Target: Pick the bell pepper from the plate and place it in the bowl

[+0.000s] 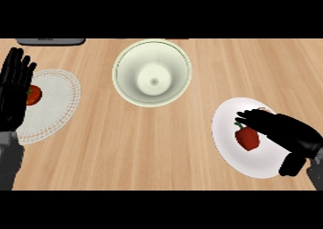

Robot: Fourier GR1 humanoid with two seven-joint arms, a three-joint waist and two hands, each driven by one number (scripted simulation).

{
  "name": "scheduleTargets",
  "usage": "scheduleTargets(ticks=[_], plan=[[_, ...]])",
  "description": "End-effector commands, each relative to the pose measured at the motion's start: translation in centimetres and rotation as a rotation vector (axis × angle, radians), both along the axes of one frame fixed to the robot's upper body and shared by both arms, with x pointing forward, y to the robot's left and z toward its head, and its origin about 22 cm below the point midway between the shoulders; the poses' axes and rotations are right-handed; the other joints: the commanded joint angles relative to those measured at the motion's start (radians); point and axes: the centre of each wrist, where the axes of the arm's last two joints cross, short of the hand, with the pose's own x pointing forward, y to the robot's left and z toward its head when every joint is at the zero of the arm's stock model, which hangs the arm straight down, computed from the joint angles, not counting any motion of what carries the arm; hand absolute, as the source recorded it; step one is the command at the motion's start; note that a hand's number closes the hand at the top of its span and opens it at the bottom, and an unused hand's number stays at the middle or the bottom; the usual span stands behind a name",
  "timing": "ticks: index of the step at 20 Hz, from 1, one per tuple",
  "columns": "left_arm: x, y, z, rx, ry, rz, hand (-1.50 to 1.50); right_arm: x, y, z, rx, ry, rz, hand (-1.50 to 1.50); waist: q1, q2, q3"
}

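On the white plate (238, 154), a red bell pepper (248, 138) with a green stem is partly hidden by the right hand (282, 129), whose fingers are stretched out over it. Contact cannot be told. At the left edge, the left hand (10, 91) is held with straight fingers.

A: Where's the red bell pepper (248, 138)?
B: On the white round plate (256, 167) at the right, under the fingers of the black right hand (286, 130).
A: And the pale green bowl (152, 73)?
B: Far centre of the light wooden tabletop (124, 152).
A: Left hand (12, 91)?
B: Open, fingers up, over a white lace doily (55, 105) with a red fruit (34, 95).
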Motion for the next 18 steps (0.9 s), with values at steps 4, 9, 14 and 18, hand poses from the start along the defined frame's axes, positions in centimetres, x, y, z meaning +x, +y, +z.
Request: scheduleTargets(ticks=[4, 9, 14, 18], plan=[[-1.5, -0.7, -1.0, -0.009, 0.002, 0.002, 0.00, 0.2, 0.4, -2.3, -0.019, 0.010, -0.019, -1.50, 0.001, -0.001, 0.000], [-2.1, 1.3, -0.4, 0.000, 0.003, 0.012, 0.00, 0.8, 0.4, -3.4, -0.053, 0.028, -0.026, -1.50, 0.002, 0.000, 0.000], [-1.7, 0.7, -1.1, -0.012, -0.001, -0.001, 0.00, 1.7, 3.3, -4.8, -0.076, 0.038, -0.060, -1.50, 0.002, -0.001, 0.000], [0.2, 2.1, 0.5, 0.007, -0.012, 0.008, 0.00, 4.2, 0.7, -5.0, -0.084, 0.037, -0.090, -1.50, 0.004, 0.001, 0.000]])
